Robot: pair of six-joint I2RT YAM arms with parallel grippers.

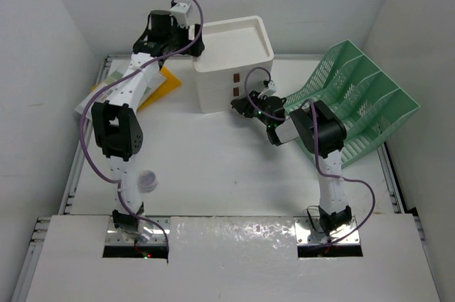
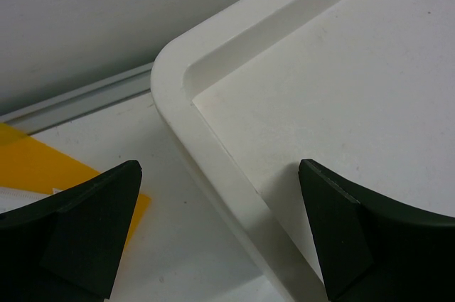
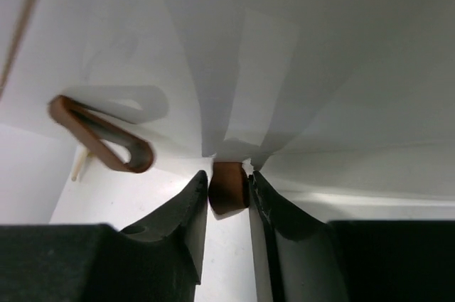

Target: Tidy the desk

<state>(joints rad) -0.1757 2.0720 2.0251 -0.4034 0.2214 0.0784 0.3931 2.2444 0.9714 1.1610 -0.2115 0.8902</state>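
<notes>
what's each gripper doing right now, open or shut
left gripper: open, holding nothing, over the corner of the white drawer unit.
right gripper: closed on a brown drawer handle.

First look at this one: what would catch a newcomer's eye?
The green file rack at the far right of the desk stands out most, next to the white drawer unit at the back middle. The right tool pinches a brown drawer handle, while the left tool hangs open over the unit's top corner, with yellow paper on the desk beside it.
</notes>
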